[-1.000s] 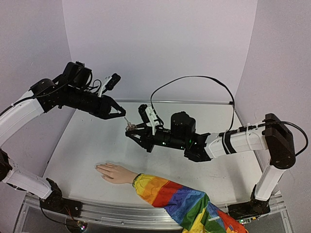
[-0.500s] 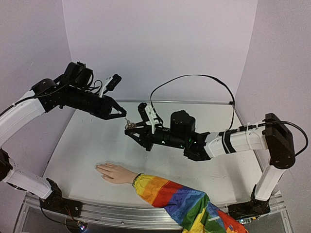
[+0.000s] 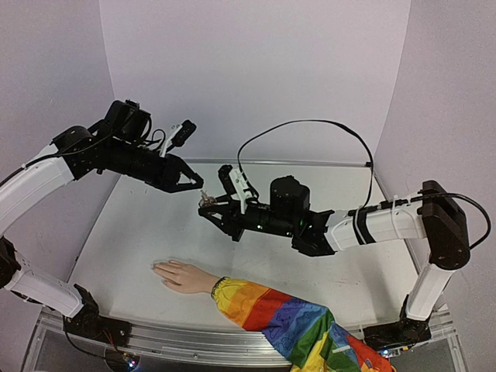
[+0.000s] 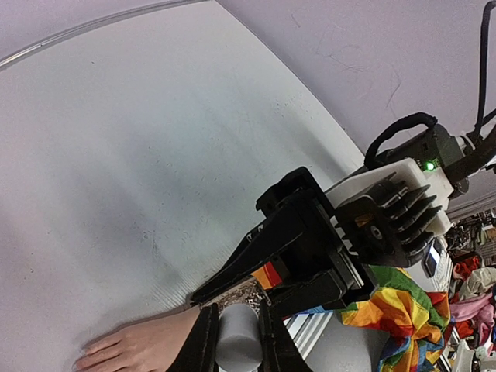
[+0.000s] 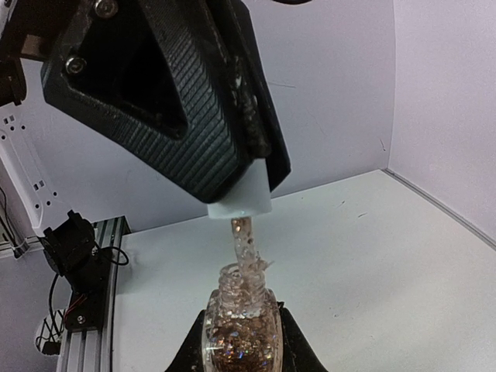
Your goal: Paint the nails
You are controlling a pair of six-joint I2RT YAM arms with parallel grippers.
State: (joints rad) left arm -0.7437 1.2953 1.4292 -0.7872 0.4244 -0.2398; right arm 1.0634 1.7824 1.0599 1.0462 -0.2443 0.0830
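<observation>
Gold glitter on the brush, nails not yet reached

We see the left fingers (image 4: 201, 349) pinching the white cap (image 5: 242, 194), whose brush (image 5: 242, 240) hangs straight over the neck of the bottle (image 5: 236, 329). Glitter clots at the neck hide the bristle end, so we cannot tell whether it is inside or just out. The right fingers (image 5: 293, 353) are clamped on the bottle's sides, holding it upright in the air above the middle of the surface (image 3: 139, 225).

The mannequin hand (image 3: 180, 275) lies palm down on the near side, left of centre. Its rainbow sleeve (image 3: 287, 318) runs off to the near right. The nails (image 3: 155, 268), at its left-pointing fingertips, are too small to make out and are well apart from both arms.

To do this step well, we judge the cap should rise straight along the bottle's axis. The brush should be wiped against the rim to shed the heavy clump while the bottle stays level. Then we would carry the brush low toward one fingertip, since a loaded brush may drip on the way.
</observation>
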